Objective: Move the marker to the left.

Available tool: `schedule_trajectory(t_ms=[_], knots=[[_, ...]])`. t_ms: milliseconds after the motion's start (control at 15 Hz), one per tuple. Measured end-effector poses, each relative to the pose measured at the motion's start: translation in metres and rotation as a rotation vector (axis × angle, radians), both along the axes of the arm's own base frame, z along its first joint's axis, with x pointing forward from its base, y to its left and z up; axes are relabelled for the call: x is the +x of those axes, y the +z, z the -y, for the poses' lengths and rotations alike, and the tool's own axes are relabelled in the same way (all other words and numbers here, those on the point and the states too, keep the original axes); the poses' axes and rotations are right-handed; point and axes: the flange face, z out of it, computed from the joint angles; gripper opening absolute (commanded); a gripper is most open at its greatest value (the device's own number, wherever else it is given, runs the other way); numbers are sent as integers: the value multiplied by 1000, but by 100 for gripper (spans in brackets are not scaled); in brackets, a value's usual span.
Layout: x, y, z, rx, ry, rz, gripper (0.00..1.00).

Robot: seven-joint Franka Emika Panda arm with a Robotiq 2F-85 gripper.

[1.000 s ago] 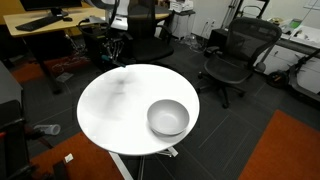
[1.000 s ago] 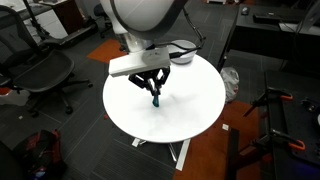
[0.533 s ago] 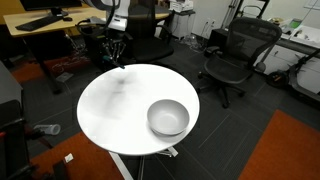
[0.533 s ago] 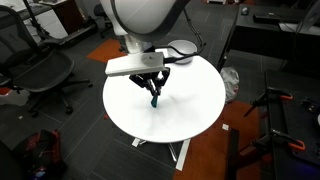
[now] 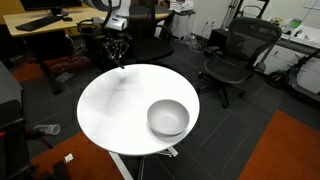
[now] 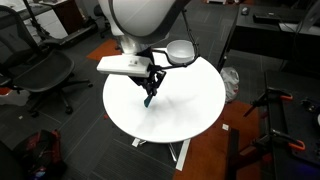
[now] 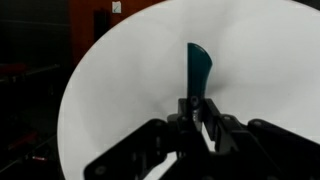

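The marker (image 7: 197, 68) is a flat dark teal piece with a wider, slanted end, held upright between my fingers in the wrist view. It also shows in an exterior view (image 6: 150, 96), hanging below the fingers just above the round white table (image 6: 190, 110). My gripper (image 6: 152, 84) is shut on the marker over the table's middle-left part. In an exterior view the gripper (image 5: 119, 56) shows small at the table's far edge; the marker is too small to tell there. The grey bowl (image 5: 168, 117) stands on the table (image 5: 115, 110), and also shows behind the arm (image 6: 181, 52).
Black office chairs (image 5: 236, 55) stand around the table, one also at the left (image 6: 40, 75). Desks with monitors (image 5: 40, 20) are behind. An orange carpet patch (image 5: 285, 150) lies by the table's base.
My gripper has moved only slightly over the table with the marker in it, and lowered slightly.
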Motion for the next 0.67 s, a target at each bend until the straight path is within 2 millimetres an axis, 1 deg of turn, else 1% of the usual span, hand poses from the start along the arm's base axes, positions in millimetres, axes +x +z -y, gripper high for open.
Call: schedule_trajectory(t_ms=[667], knots=[[24, -9, -11, -20, -203, 79, 5]])
